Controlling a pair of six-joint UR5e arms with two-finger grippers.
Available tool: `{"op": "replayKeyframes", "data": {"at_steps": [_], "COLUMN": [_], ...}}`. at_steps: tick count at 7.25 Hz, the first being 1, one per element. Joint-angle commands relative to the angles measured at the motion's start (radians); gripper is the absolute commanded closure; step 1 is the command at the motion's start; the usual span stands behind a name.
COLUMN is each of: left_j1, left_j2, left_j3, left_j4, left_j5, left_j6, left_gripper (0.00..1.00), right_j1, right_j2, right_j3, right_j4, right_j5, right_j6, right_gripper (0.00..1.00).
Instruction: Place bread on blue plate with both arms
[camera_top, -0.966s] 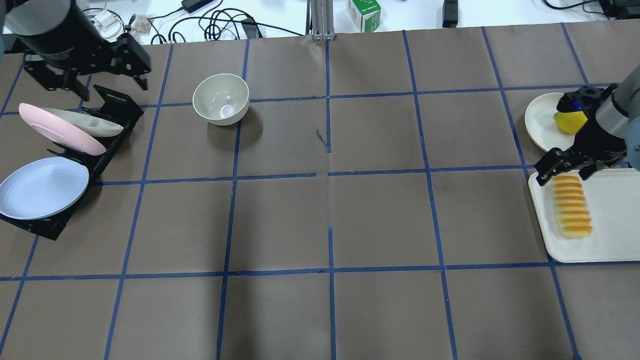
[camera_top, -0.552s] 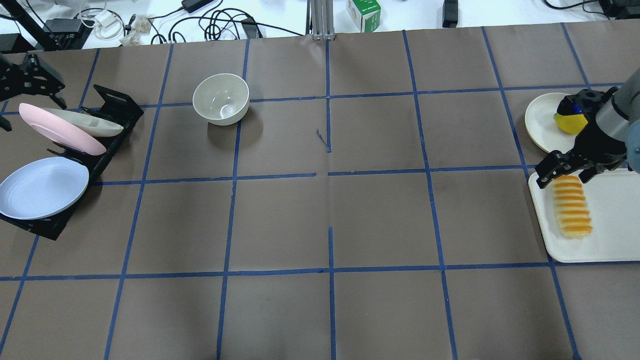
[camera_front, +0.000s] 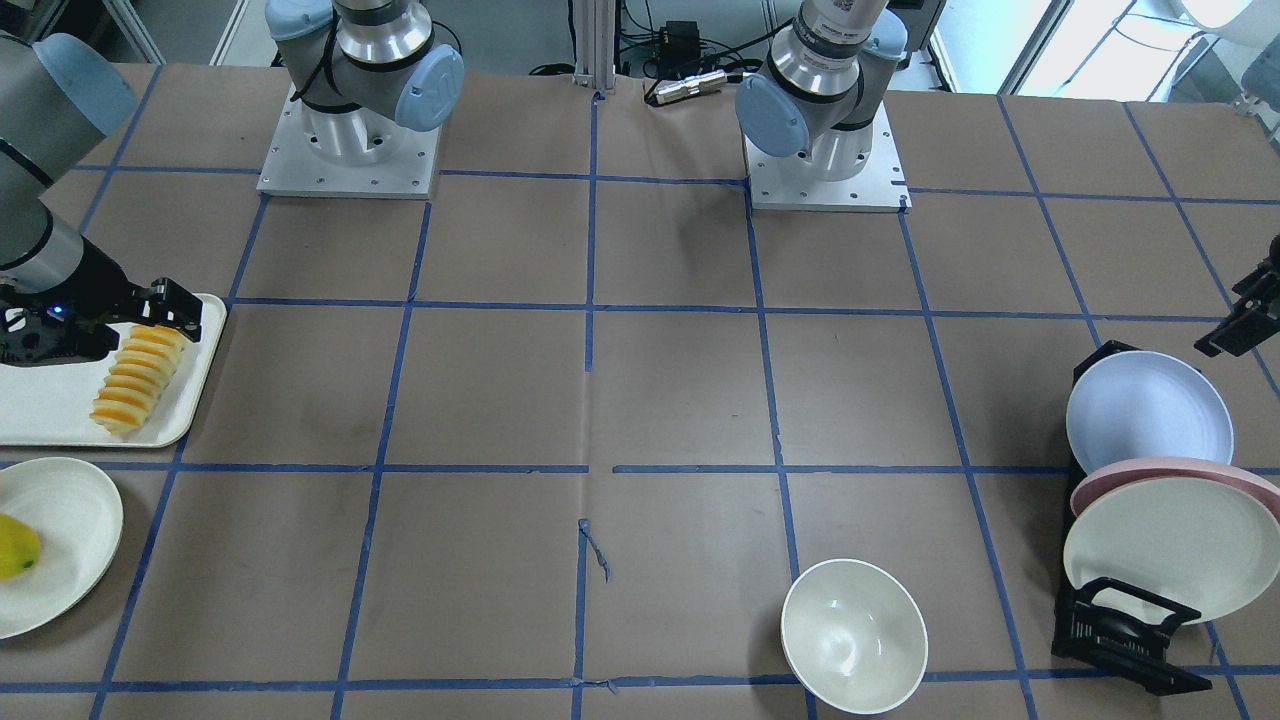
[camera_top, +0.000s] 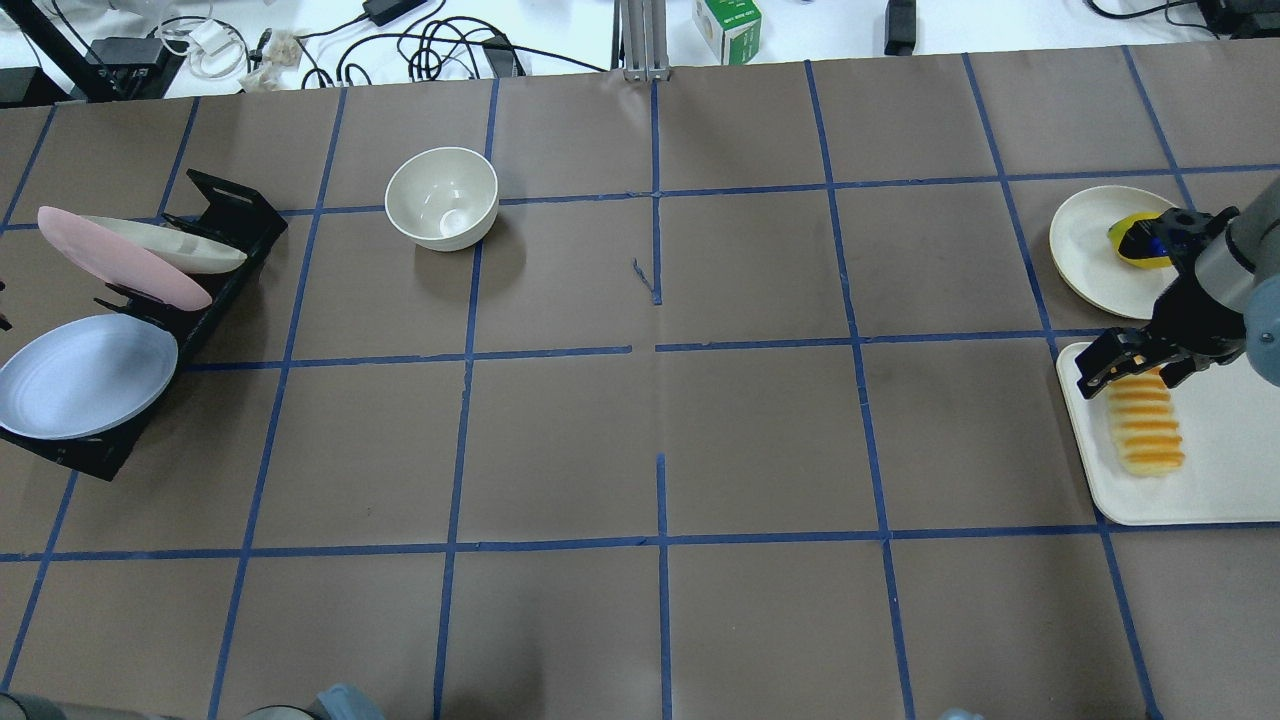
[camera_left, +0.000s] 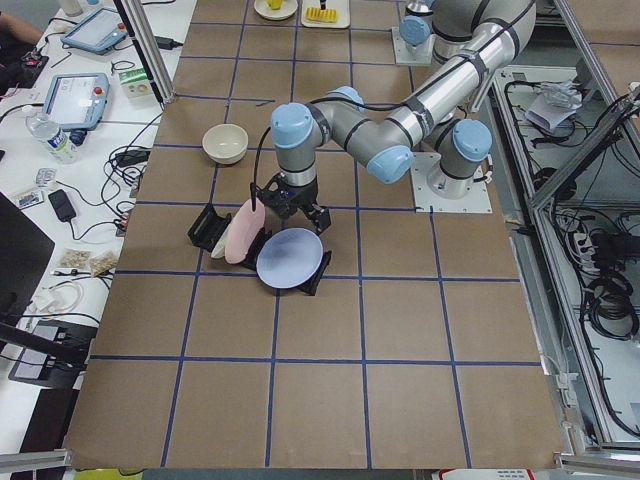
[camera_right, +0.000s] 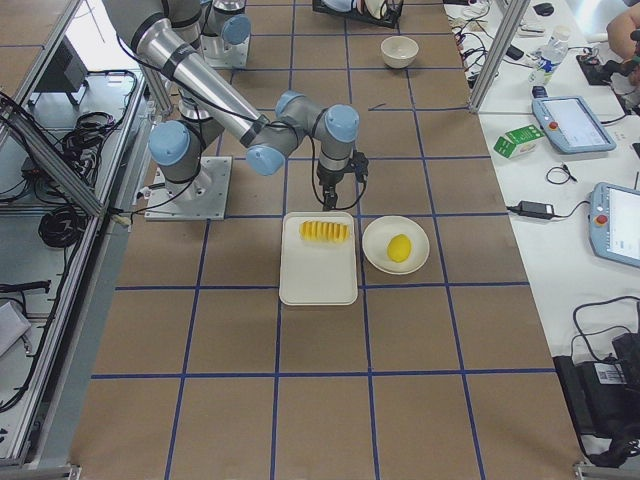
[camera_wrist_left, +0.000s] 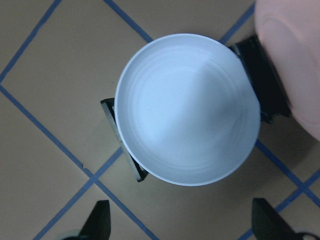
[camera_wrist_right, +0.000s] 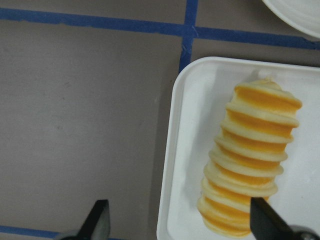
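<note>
The bread is a ridged orange-golden loaf lying on a white tray at the table's right end; it also shows in the right wrist view. My right gripper is open, low over the loaf's far end, one finger on each side. The blue plate leans in the front slot of a black rack at the table's left end. My left gripper is open and empty, just above the plate; it is out of the overhead view.
A pink plate and a cream plate stand in the same rack. A cream bowl sits at the back left. A cream round plate with a yellow-green fruit lies just behind the tray.
My left arm has swung off the overhead view's left edge, toward the blue plate. My right gripper has moved a little nearer and lower over the bread's far end.
</note>
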Motion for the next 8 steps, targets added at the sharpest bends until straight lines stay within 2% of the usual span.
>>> {"op": "replayKeyframes", "data": {"at_steps": [1, 2, 3, 5, 6, 7, 8], "left_j1": [0.049, 0.052, 0.055, 0.057, 0.058, 0.058, 0.058], "left_j2": [-0.060, -0.104, -0.153, -0.184, -0.192, -0.197, -0.201], "left_j3": [-0.005, -0.014, -0.031, -0.037, -0.041, -0.039, -0.045], "left_j4": [0.026, 0.188, 0.267, 0.270, 0.270, 0.270, 0.268], "left_j5": [0.003, 0.005, 0.006, 0.008, 0.008, 0.006, 0.006], "left_j6": [-0.007, -0.017, -0.020, -0.044, -0.041, -0.044, -0.052], "left_gripper": [0.00, 0.00, 0.00, 0.03, 0.14, 0.17, 0.27], "right_j1": [-0.047, -0.061, -0.064, -0.064, -0.064, -0.064, -0.064], "right_j2": [0.028, 0.056, 0.099, 0.127, 0.130, 0.137, 0.157], "right_j3": [0.031, 0.057, 0.066, 0.068, 0.068, 0.060, 0.060], "right_j4": [-0.043, -0.111, -0.205, -0.234, -0.232, -0.235, -0.276], "right_j5": [-0.004, -0.011, -0.080, -0.085, -0.067, -0.062, -0.062], "right_j6": [-0.018, -0.021, -0.047, -0.037, -0.034, -0.002, 0.002], "right_gripper": [0.00, 0.00, 0.00, 0.00, 0.00, 0.00, 0.00]}}
